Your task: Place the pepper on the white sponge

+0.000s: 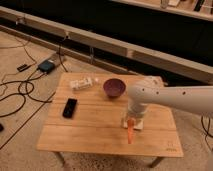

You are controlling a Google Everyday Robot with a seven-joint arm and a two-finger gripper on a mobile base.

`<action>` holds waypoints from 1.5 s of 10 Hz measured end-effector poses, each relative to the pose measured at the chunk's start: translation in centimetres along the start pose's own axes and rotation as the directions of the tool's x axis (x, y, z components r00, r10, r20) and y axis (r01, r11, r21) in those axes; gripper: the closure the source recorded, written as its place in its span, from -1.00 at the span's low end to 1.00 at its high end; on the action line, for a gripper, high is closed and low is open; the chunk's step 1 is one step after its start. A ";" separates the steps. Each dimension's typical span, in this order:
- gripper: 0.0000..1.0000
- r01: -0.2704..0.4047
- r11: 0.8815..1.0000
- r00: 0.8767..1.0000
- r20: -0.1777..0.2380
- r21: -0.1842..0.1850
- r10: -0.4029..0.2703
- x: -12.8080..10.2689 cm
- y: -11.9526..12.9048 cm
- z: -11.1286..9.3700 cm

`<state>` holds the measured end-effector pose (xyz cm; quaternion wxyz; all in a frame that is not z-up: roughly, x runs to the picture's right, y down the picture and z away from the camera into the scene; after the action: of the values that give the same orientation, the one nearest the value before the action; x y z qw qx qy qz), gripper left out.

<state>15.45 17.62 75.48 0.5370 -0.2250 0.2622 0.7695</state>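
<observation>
— Wooden desk [95, 131] on a concrete floor; whereabouts of the gripper [131, 121]?
— Low over the desk's right half, just above the white sponge [140, 124]; fingers closed on the pepper [130, 133], gripping its thick upper end.
— Lie of the pepper?
— Sticking out from the fingers, long axis near level, tip toward the desk's front edge; seems to overlap the sponge's near edge; cannot tell whether touching.
— Next?
— Probably a small shift back over the pad; then lower and release.
</observation>
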 end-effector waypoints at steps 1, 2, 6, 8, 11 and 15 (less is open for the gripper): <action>1.00 -0.014 1.000 1.000 -0.003 0.005 0.014 -0.5 -0.6 0.1; 1.00 -0.024 1.000 1.000 -0.002 0.011 0.024 -1.1 -1.0 0.2; 1.00 -0.034 0.999 0.999 0.000 0.040 0.034 -3.6 -1.0 0.5; 1.00 -0.026 0.998 1.000 -0.005 0.048 0.027 -4.4 -0.7 0.9; 0.97 -0.015 0.999 0.999 -0.041 0.049 0.017 -4.3 0.0 2.5; 0.16 -0.016 0.999 0.998 -0.058 0.049 0.019 -4.7 0.4 3.8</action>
<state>16.39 16.64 81.38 0.5277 -0.2321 0.2984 0.7607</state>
